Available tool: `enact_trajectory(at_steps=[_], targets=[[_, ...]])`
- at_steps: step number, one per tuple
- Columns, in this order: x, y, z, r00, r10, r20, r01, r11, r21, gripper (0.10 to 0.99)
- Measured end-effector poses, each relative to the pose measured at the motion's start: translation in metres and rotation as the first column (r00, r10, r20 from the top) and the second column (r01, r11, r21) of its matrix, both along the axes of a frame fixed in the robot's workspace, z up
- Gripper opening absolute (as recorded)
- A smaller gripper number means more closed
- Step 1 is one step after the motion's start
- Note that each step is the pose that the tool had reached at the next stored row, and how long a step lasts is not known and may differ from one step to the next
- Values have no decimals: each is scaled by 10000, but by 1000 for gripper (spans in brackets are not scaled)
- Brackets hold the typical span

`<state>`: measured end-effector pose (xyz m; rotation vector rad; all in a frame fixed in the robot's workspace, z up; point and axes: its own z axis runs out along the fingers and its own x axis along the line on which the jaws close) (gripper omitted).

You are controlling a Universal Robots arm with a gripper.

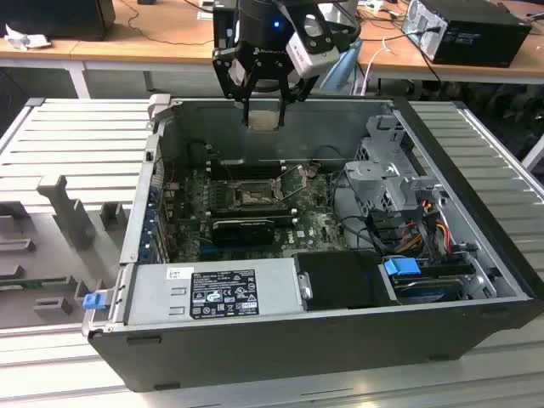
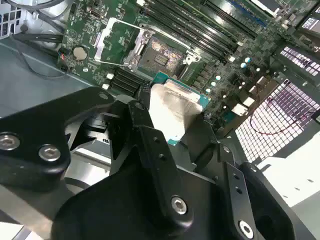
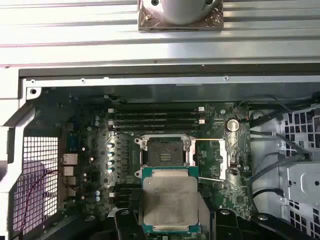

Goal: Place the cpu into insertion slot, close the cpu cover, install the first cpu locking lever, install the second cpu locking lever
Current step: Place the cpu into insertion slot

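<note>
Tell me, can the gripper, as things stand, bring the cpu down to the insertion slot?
Probably yes. The gripper holds the cpu above the open case, the cpu cover stands open to one side, and the insertion slot lies bare with nothing seen over it.

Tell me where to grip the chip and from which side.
By two opposite edges, fingers coming down from its metal-face side. The chip is thin, flat and square, so only the edges offer purchase, and the underside is left free for the socket. The gripper holds it so now.
</note>
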<state>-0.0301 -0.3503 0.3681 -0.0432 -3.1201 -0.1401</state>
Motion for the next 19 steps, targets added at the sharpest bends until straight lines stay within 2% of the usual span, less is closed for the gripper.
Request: enact_trajectory(at_steps=[2, 3, 5, 11, 14, 16, 17, 19], targets=[[0, 0, 0, 9994, -341, 0, 341, 9994, -1, 529], [0, 0, -1, 9957, -922, 0, 922, 9957, 0, 529], [0, 0, -5, 9904, -1384, 1, 1384, 9904, -4, 529], [0, 0, -41, 9895, -1446, 5, 1446, 9895, -41, 529], [0, 0, -43, 9867, -1628, 8, 1628, 9866, -51, 529], [0, 0, -44, 9768, -2141, 8, 2141, 9768, -59, 529], [0, 0, -45, 9684, -2493, 8, 2493, 9684, -58, 529], [0, 0, -45, 9612, -2759, 9, 2759, 9612, -58, 529]])
